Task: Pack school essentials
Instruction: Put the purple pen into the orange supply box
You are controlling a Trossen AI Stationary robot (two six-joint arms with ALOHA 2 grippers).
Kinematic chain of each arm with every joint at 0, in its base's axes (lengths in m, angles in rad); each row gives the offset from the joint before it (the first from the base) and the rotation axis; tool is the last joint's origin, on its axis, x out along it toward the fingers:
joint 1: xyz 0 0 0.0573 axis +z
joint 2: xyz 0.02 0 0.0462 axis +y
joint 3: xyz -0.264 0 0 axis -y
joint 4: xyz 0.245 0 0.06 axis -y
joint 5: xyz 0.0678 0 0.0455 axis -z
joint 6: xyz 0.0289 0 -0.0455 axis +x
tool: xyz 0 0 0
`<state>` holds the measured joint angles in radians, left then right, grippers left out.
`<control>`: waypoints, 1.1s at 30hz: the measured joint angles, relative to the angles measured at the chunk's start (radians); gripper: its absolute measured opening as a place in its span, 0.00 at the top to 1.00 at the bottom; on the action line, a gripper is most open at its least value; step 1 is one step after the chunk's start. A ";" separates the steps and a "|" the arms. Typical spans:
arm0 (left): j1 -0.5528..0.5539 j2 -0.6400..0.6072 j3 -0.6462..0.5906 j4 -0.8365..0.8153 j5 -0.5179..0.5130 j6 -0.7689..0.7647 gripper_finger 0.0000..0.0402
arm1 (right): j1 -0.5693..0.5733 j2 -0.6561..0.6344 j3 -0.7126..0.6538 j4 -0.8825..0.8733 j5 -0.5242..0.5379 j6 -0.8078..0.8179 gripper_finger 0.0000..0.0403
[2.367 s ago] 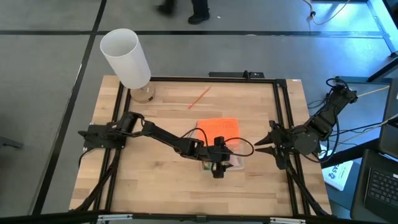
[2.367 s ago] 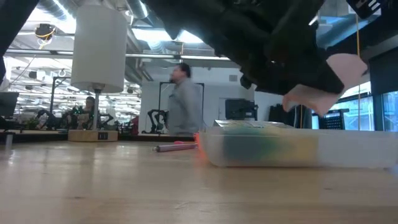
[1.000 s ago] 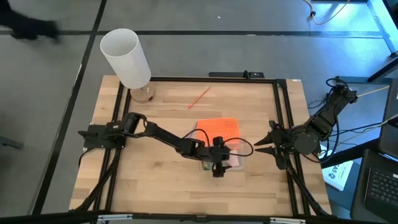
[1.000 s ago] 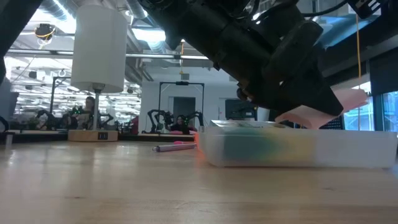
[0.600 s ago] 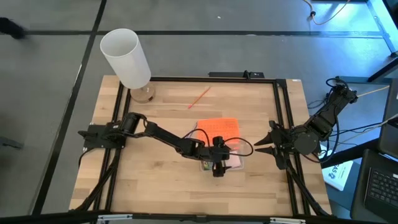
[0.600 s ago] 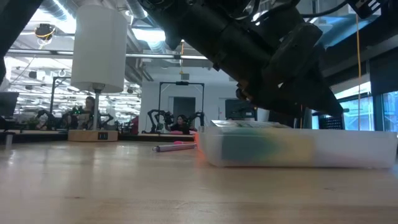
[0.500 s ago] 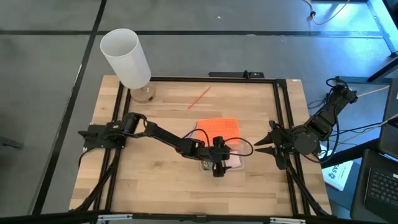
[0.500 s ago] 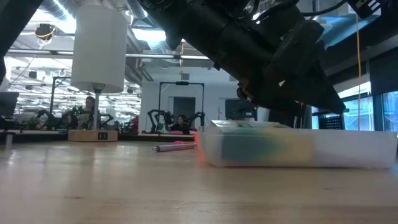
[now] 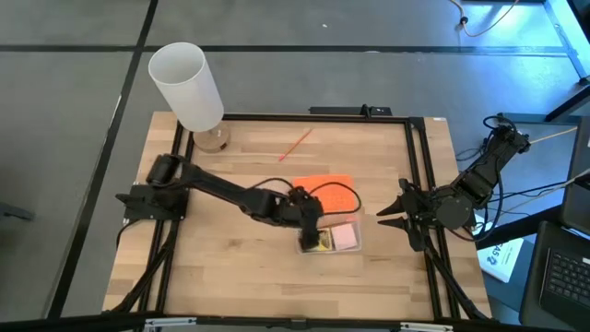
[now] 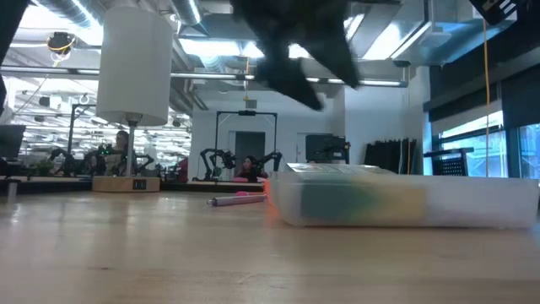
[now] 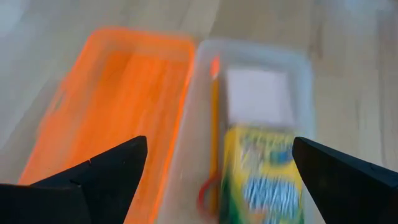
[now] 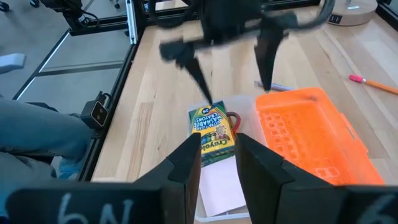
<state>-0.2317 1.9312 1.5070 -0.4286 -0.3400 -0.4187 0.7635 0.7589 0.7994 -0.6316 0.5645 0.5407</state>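
Two arms share the table [image 9: 230, 267]. The left tool [image 9: 307, 224] hangs above the clear box [image 9: 330, 238], its fingers spread wide and holding nothing. Inside the box lie the crayon box [image 11: 268, 169], the pink sticky-note pad [image 9: 344, 238], an orange pencil [image 11: 214, 140] and the red scissors [image 12: 232, 119], whose handle shows beside the crayon box. The orange lid [image 9: 323, 193] lies flat just beside the box, touching its far edge. Another pencil [image 9: 295, 145] rests well apart near the table's far edge, and a pen [image 10: 237, 200] lies beyond the box. The right tool [image 9: 385, 215] waits at the table's right edge, fingers slightly parted and empty. The white cylinder [image 9: 187, 85] stands at the far left corner.
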 joint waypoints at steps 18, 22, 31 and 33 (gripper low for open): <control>0.056 -0.049 -0.059 -0.500 0.074 -0.235 0.02 | 0.000 0.001 0.000 0.008 0.000 0.000 0.75; 0.118 -0.049 -0.136 -0.477 0.116 -0.260 0.02 | 0.000 0.001 0.000 0.008 0.000 0.000 0.75; 0.176 -0.047 -0.258 -0.291 0.152 -0.255 0.02 | 0.000 0.001 0.000 0.007 0.000 0.000 0.75; 0.182 -0.040 -0.271 -0.271 0.152 -0.254 0.02 | 0.000 0.001 0.000 0.008 0.000 0.000 0.75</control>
<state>-0.0497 1.8912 1.2356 -0.6993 -0.1883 -0.6731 0.7634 0.7597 0.7994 -0.6240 0.5644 0.5407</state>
